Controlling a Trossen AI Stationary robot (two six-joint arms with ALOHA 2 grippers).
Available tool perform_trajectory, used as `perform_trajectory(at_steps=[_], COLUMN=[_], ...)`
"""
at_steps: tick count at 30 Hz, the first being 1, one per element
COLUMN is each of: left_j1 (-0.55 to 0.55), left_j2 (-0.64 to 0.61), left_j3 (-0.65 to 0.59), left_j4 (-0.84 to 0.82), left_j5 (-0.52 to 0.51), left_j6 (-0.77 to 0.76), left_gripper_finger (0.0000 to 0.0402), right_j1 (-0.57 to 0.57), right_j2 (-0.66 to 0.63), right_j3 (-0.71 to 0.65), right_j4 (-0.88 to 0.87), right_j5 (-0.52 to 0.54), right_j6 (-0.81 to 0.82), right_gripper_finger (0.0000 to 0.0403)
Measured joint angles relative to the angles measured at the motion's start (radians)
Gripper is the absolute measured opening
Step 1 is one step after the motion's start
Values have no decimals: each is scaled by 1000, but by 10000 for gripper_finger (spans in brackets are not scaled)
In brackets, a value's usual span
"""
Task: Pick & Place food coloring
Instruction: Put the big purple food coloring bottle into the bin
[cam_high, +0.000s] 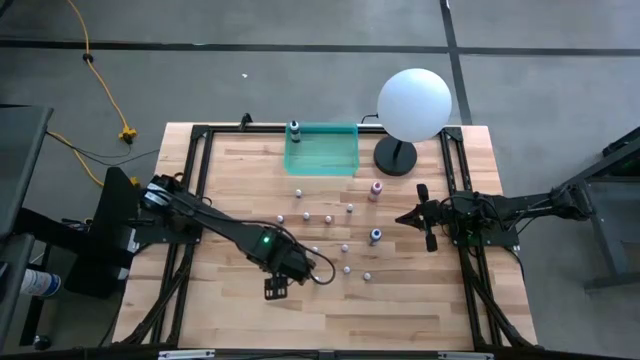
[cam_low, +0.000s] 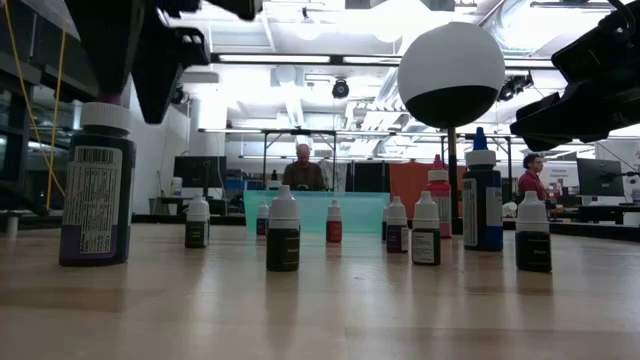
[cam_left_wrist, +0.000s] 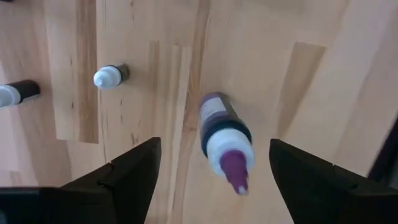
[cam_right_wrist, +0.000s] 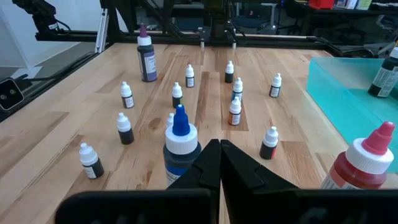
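Presently the left gripper (cam_left_wrist: 211, 180) hovers over the lower centre of the high view with its fingers (cam_left_wrist: 124, 171) spread wide apart, straddling an upright purple-capped bottle (cam_left_wrist: 224, 140) without touching it. In the low view this bottle (cam_low: 97, 185) stands at the far left, larger than its neighbours, with the arm above it.

The rest of the food coloring stands scattered across the middle of the table (cam_high: 420, 300): small white-capped bottles (cam_right_wrist: 126, 95), a blue-capped bottle (cam_right_wrist: 180, 152) and a pink-capped bottle (cam_right_wrist: 364, 165). One dark bottle (cam_high: 294, 130) already stands in the teal tray (cam_high: 322, 150) at upper centre. A white globe lamp (cam_high: 413, 104) stands just right of the tray.

The right gripper (cam_right_wrist: 219, 163) waits at right of centre in the high view, fingers pressed together, near the blue-capped bottle.

Hazards, as judged:
- Off-centre descent would let one finger strike the cap and topple the bottle.
- A grip on the tapered nozzle rather than the body could slip during lift.
- A low carry path toward the tray could knock over the small bottles between.
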Motion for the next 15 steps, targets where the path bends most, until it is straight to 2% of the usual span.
perform_trajectory(at_steps=[12,15], left_j1=[0,-1], left_j2=[20,20], left_j3=[-1,-1], left_j4=[-39,-42], left_j5=[9,49], left_j6=[-2,0], left_gripper_finger=[292,292], right_j1=[0,0], right_j2=[0,0], right_j3=[0,0], right_j4=[-1,0], right_j5=[0,0], right_j6=[0,0], right_gripper_finger=[0,0])
